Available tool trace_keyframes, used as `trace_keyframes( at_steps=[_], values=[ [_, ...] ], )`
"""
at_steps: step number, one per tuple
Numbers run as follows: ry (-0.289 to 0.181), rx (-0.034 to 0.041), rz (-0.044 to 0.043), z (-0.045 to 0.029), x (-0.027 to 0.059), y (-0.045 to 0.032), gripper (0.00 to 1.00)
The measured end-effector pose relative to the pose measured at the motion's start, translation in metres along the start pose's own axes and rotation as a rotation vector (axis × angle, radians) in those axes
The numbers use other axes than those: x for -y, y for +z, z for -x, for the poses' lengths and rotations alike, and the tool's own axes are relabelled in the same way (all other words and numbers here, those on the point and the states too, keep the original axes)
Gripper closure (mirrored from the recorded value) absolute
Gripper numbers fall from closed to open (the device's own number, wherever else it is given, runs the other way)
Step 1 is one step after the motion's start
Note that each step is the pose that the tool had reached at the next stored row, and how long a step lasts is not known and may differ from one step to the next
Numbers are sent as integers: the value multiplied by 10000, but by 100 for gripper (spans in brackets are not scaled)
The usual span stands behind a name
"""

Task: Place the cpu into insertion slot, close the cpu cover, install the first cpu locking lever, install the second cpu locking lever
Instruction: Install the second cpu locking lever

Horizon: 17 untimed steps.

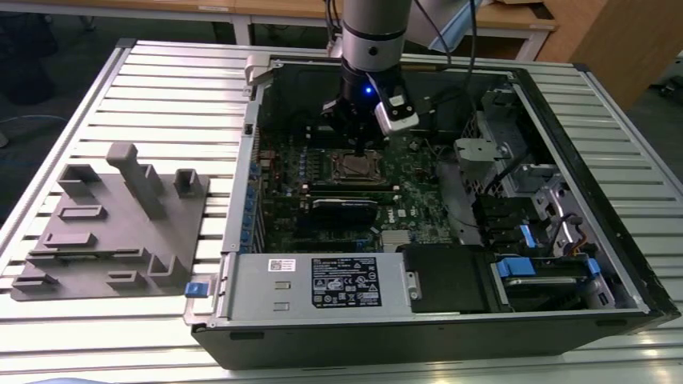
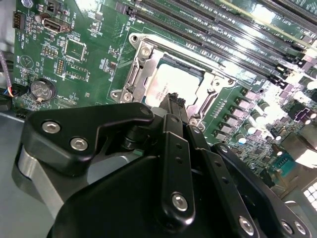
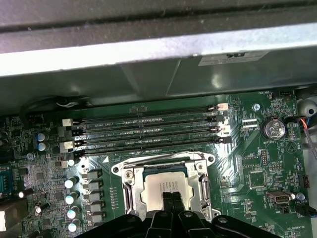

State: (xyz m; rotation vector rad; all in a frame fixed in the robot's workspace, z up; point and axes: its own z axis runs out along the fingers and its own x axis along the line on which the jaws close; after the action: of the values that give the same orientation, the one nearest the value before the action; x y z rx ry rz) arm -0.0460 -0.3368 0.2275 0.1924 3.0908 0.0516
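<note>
The cpu (image 3: 168,186) lies flat in the insertion slot (image 3: 130,191) on the green motherboard, its silver top (image 2: 171,82) showing. The cpu cover (image 2: 141,74), a silver frame, lies down around the chip. A thin metal locking lever (image 2: 198,55) runs along the socket's side by the memory slots. My gripper (image 3: 172,199) hovers directly over the chip with its black fingertips (image 3: 166,201) pressed together and nothing between them. In the exterior view the gripper (image 1: 357,146) hangs just above the socket (image 1: 353,166) inside the open computer case.
Long black memory slots (image 3: 148,131) run beside the socket. A coin battery (image 3: 273,129) and capacitors (image 3: 72,198) stand nearby. The case wall (image 3: 148,49) rises behind. A power supply (image 1: 320,280) and drive bays (image 1: 533,240) fill the case. A grey fixture (image 1: 117,224) sits on the table.
</note>
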Motion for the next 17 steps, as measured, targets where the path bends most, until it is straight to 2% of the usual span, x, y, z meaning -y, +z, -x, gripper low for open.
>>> trace_keyframes(
  at_steps=[10, 17],
  values=[
    [2, 2, 2, 18, 145, -3, 89],
    [3, 2, 2, 19, 150, -13, 89]
  ],
)
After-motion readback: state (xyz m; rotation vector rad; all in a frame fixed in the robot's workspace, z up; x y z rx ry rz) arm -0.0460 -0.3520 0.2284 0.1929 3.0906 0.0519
